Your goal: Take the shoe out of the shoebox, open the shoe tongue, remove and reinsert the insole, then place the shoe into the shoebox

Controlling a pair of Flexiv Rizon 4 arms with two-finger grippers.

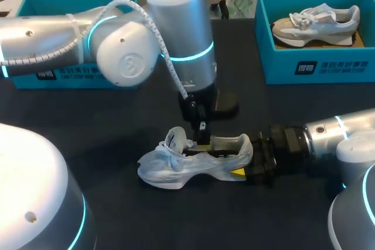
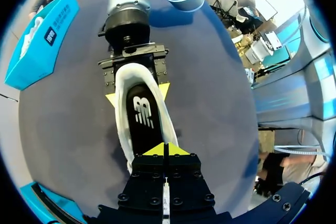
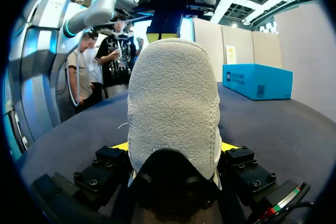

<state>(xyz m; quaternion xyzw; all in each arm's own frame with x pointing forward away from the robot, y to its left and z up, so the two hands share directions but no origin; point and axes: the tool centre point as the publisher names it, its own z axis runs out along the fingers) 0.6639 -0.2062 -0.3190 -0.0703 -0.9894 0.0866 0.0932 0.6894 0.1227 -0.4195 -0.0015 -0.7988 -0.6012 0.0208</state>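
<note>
The shoe (image 1: pixel 193 165) is out of its box and stands on its sole on the bench (image 1: pixel 88 121), toe toward my left arm's side, between the two arms. The right gripper (image 3: pixel 173 148) is clamped on the heel, a yellow tip on each flank, and steadies it. The left gripper (image 2: pixel 164 149) comes down from above into the shoe's mouth, its tips pressed together over the fore part of the dark insole (image 2: pixel 140 116). I cannot tell whether they have an edge of the insole nipped between them. The insole looks to lie flat inside the shoe, so I judge the insole step to be in hand. From this alone it could be about to come out or only just seated again. If it is yet to come out, the next move calls for a firm pinch on its edge and a pull up and back along the shoe while the right gripper holds the heel fast. If it is seated, the left gripper must come clear so the shoe can go to a box. One box (image 1: pixel 316 65) on the right already holds another shoe. The box (image 1: pixel 70 79) on the left is mostly hidden behind my left arm.
</note>
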